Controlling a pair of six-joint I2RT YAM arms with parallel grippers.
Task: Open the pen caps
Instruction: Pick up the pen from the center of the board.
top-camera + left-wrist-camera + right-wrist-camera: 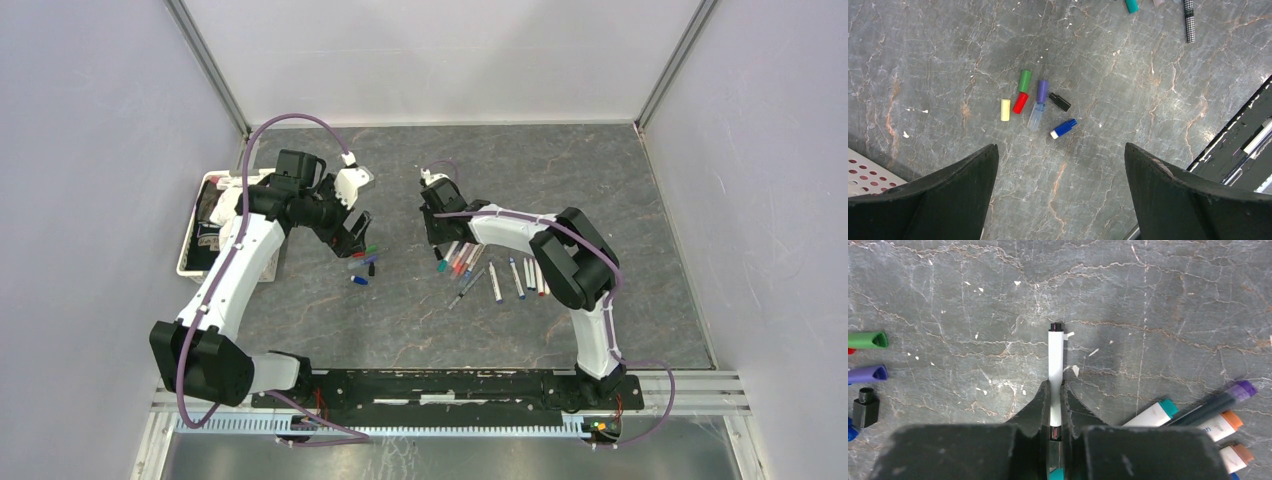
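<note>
The grey marbled table (400, 320) carries everything. A white basket (195, 245) sits at its left edge, clear of the work. The left arm (235, 270) and the right arm (570, 265) both reach toward the middle, one over each heap. This looks like a division of labour, with pens on the right and pulled-off caps on the left.

The left gripper (1063, 200) hovers above the loose caps with its fingers (948, 200) spread wide and nothing between them. It seems ready to take a cap end once a pen is offered. The right gripper (1055, 390) is low at the left fringe of the pens (500, 275), its fingers pinched narrow round a white pen (1055, 355). That pen points straight out from the jaws, black-tipped at its far end, with a bit of teal showing back between the fingers. Gripping it low on the barrel leaves most of its length free for the other gripper. Whether it is lifted off the surface cannot be told.

The other pens lie fanned just to the right, several with coloured ends on, so probably yet to be opened. The caps (1020, 102) lie in a tight cluster left of centre: yellow, green, red, purple, black and blue. They are likely dropped in one spot to keep them together.
</note>
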